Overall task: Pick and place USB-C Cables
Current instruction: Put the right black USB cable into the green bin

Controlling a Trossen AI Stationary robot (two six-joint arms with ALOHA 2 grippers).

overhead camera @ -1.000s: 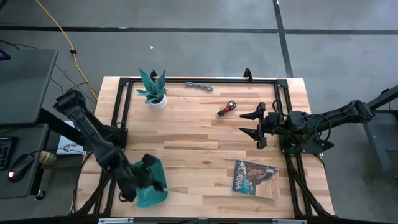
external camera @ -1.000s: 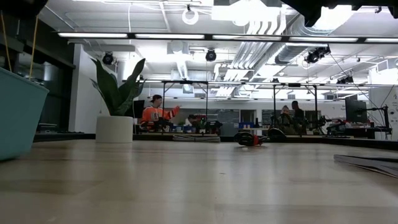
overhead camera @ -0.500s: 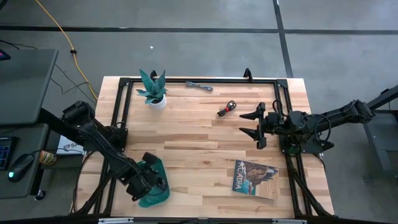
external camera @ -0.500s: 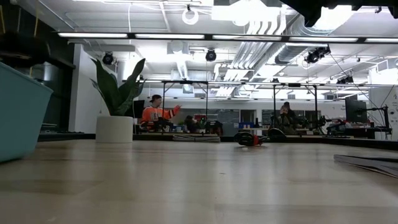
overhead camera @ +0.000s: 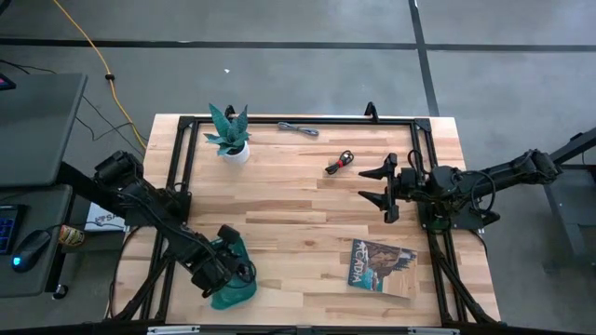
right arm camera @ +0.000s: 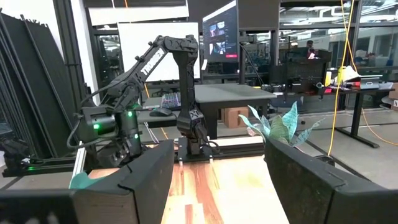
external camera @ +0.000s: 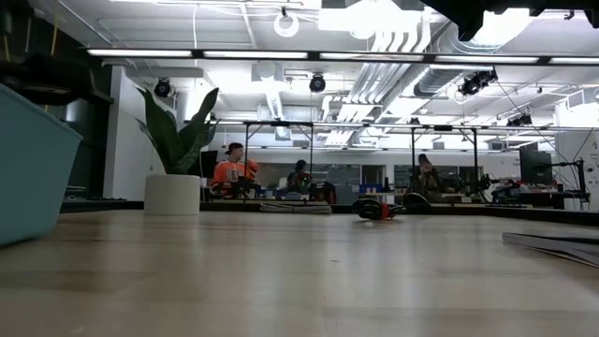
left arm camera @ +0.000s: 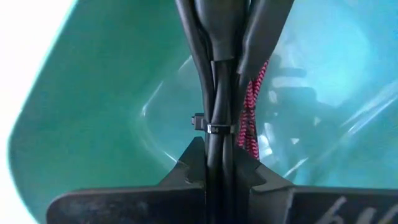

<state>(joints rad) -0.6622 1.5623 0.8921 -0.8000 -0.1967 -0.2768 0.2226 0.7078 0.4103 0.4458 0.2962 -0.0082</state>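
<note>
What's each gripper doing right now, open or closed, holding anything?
Left gripper: closed on a black cable, inside the teal tray.
Right gripper: open, empty.

Wooden table [overhead camera: 298, 200]; plant [overhead camera: 229, 135], cables [overhead camera: 340, 162], magazine [overhead camera: 382, 264], tray [overhead camera: 235, 284]

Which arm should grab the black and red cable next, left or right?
Right. The right gripper is open and close to the black and red cable, while the left gripper is down in the teal tray.

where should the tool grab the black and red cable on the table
Grip the black-and-red cable across its bundled middle, coming straight down from above. It lies flat and coiled on the table, with open wood around it. The right tool, open, is nearest.
</note>
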